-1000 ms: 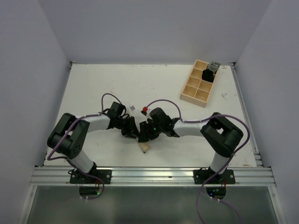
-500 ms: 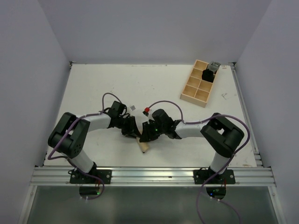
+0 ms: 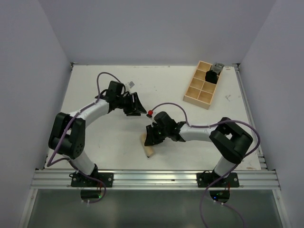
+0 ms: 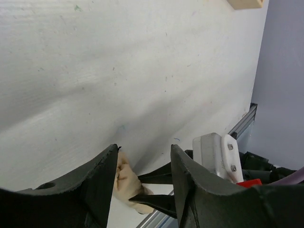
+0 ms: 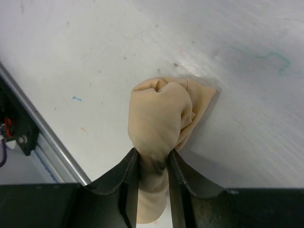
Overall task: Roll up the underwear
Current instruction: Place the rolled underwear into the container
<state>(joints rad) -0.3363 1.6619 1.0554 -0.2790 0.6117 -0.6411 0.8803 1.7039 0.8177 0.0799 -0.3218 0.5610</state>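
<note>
The underwear [image 5: 159, 126] is a tan-beige bundle, rolled up and lying on the white table. My right gripper [image 5: 153, 164] is shut on its middle. In the top view the right gripper [image 3: 151, 137] sits over the roll [image 3: 148, 150] near the table's front centre. My left gripper [image 3: 140, 108] is open and empty, raised up and behind the roll, clear of it. The left wrist view shows the roll [image 4: 124, 180] in the distance between my open left gripper's [image 4: 145, 151] fingers, with the right gripper's fingers [image 4: 156, 197] clamped on it.
A light wooden compartment tray [image 3: 194, 100] stands at the back right, with a dark item [image 3: 211, 76] in one cell and a grey item [image 3: 218, 66] at its far end. An aluminium rail [image 3: 156, 178] runs along the front edge. Walls enclose three sides.
My left gripper has let go of the roll and moved up and back. The right gripper has closed on the roll.
</note>
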